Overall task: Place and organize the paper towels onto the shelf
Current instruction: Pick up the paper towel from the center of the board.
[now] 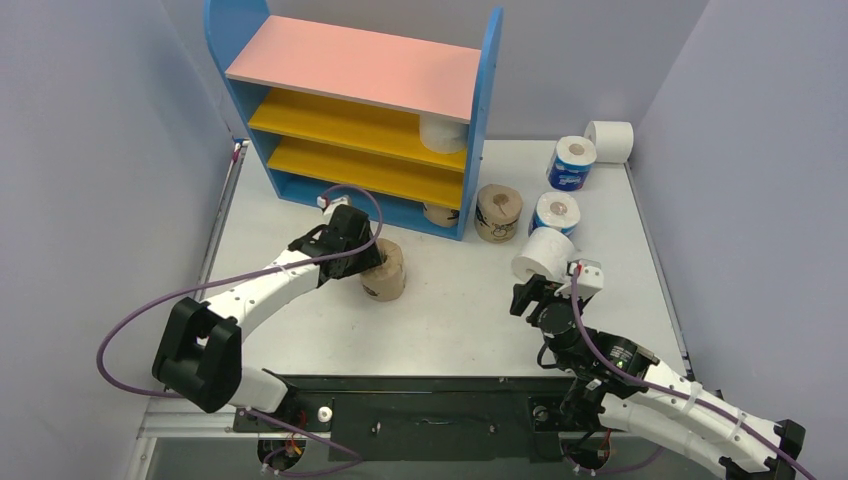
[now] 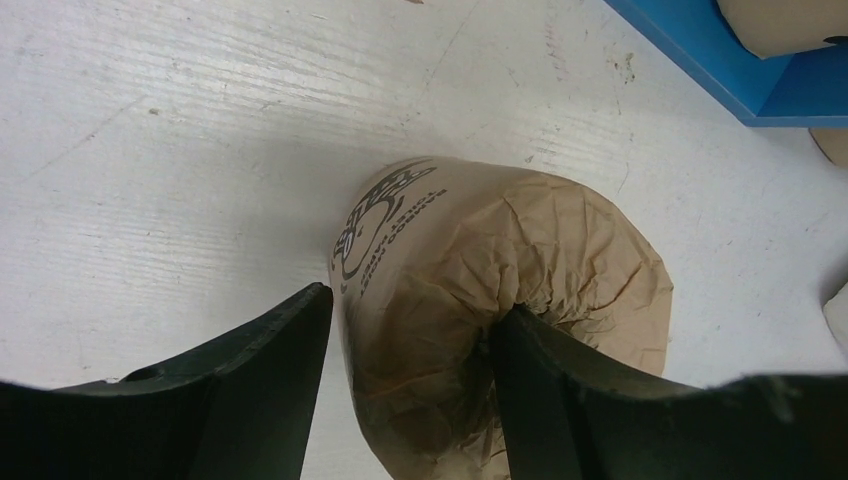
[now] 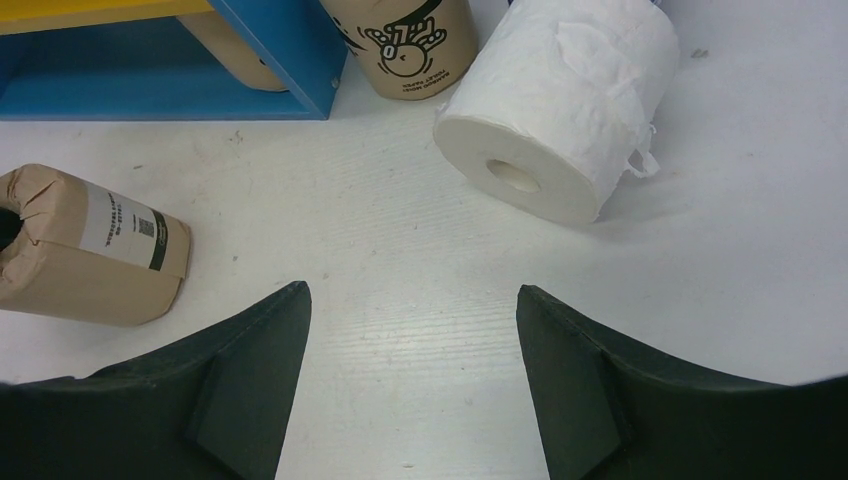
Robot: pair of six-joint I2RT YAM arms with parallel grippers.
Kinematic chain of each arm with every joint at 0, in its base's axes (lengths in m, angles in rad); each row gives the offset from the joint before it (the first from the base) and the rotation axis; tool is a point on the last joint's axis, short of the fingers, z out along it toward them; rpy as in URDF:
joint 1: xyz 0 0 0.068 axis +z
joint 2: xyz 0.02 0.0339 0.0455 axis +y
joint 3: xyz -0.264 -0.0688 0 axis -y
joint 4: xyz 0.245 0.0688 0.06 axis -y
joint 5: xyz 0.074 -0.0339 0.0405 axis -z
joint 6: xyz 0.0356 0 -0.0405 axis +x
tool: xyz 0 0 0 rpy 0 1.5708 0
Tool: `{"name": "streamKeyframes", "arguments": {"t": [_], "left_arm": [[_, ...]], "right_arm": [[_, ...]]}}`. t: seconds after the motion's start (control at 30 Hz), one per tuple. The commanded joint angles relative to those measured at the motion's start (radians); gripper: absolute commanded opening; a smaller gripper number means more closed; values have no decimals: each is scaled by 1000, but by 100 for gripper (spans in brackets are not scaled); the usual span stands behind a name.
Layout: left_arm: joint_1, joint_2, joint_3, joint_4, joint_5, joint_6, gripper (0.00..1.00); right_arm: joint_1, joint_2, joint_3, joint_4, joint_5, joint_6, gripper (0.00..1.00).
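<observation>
Left jaws straddle tan roll — right jaws spread, empty.

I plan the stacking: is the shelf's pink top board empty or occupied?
Empty. In the top view the pink top board is bare; one white roll sits on the yellow shelf below.

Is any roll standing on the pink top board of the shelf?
No, the pink top board is bare; a white roll sits on the yellow shelf below.
</observation>
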Motion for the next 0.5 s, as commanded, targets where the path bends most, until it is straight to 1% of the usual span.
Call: {"name": "streamKeyframes", "arguments": {"t": [0.0,0.13,0.47], "left_arm": [[5,14,12,39,28,12,55],[5,15,11,49,31,13,46],[30,0,76,47,-3,13,39]], "right_arm": [[-7,13,1,35,26,-21,71],[-7,22,5,40,27,-32,71],[-15,35,16,46,30,-55,71]]}}
